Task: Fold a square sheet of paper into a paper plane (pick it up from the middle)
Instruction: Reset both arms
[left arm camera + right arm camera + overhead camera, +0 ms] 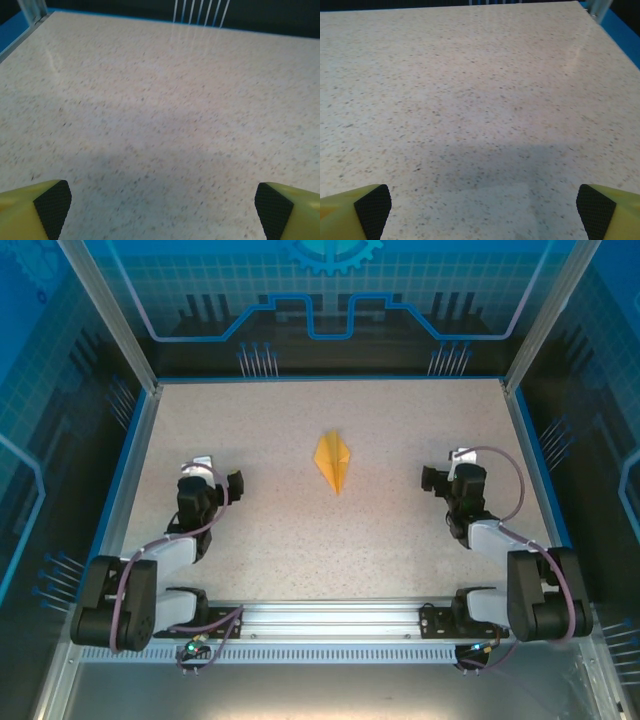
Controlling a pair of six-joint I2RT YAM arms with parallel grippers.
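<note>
An orange-yellow paper plane (333,461), a narrow kite shape with a centre crease and its sharp point toward the near side, lies flat in the middle of the speckled table (330,540). My left gripper (215,472) rests well to its left and my right gripper (447,466) well to its right, both apart from the paper. In the left wrist view my left gripper (162,207) stands open, its yellow fingers (30,210) wide over bare table. Likewise my right gripper (484,207) is open, and between its fingers (610,212) there is nothing.
A blue rim (120,470) borders the table on the left, right and far sides, with dark, blue-patterned walls rising behind it. Both arm bases sit on the aluminium rail (330,618) at the near edge.
</note>
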